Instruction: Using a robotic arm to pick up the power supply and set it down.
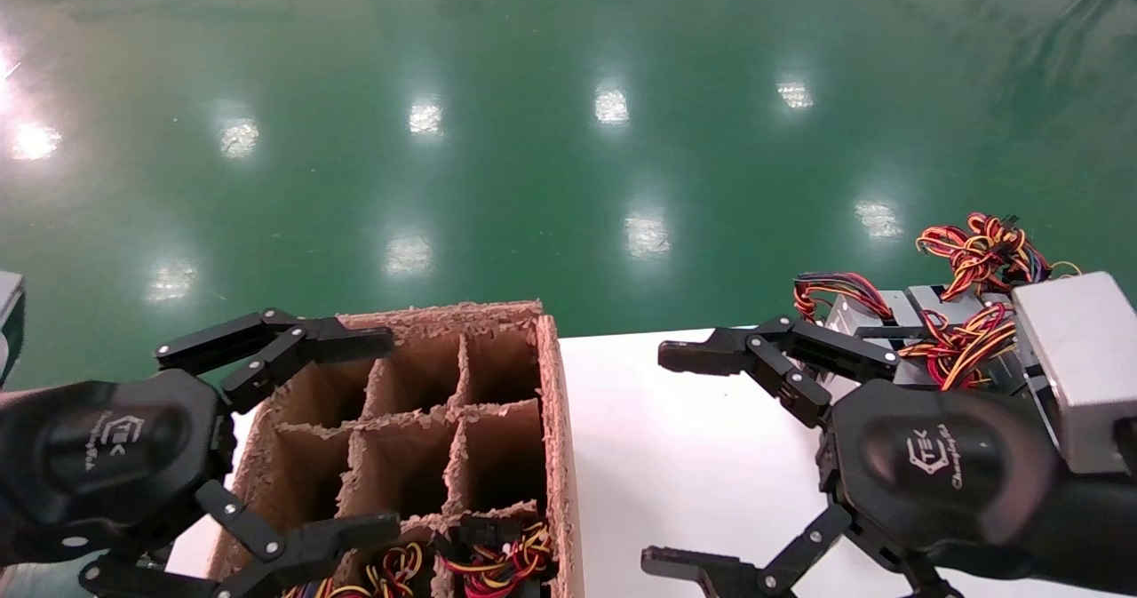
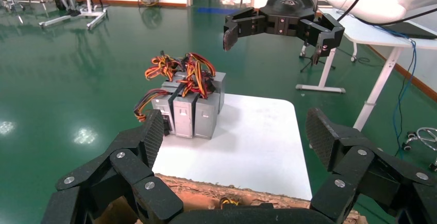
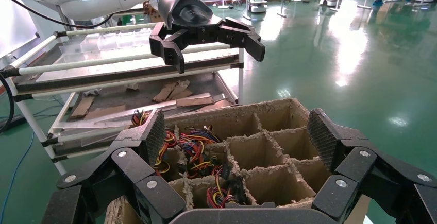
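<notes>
Several grey power supplies [image 1: 866, 315] [image 2: 190, 112] with red, yellow and orange wire bundles stand together at the far right of the white table [image 1: 693, 438] [image 2: 257, 136]. More wire bundles [image 1: 497, 562] [image 3: 188, 149] fill the near cells of the brown divided carton [image 1: 555, 420] [image 3: 268, 147]. My left gripper [image 1: 386, 434] [image 2: 237, 134] hangs open over the carton's left side, holding nothing. My right gripper [image 1: 662, 458] [image 3: 237, 136] is open and empty above the table, just in front of the stacked supplies, facing the carton.
The carton's far cells are empty. Green glossy floor [image 1: 568, 136] lies beyond the table's far edge. A metal rack [image 3: 129, 80] with cardboard scraps stands beyond the carton on the left arm's side. A white desk [image 2: 381, 33] stands behind the right arm.
</notes>
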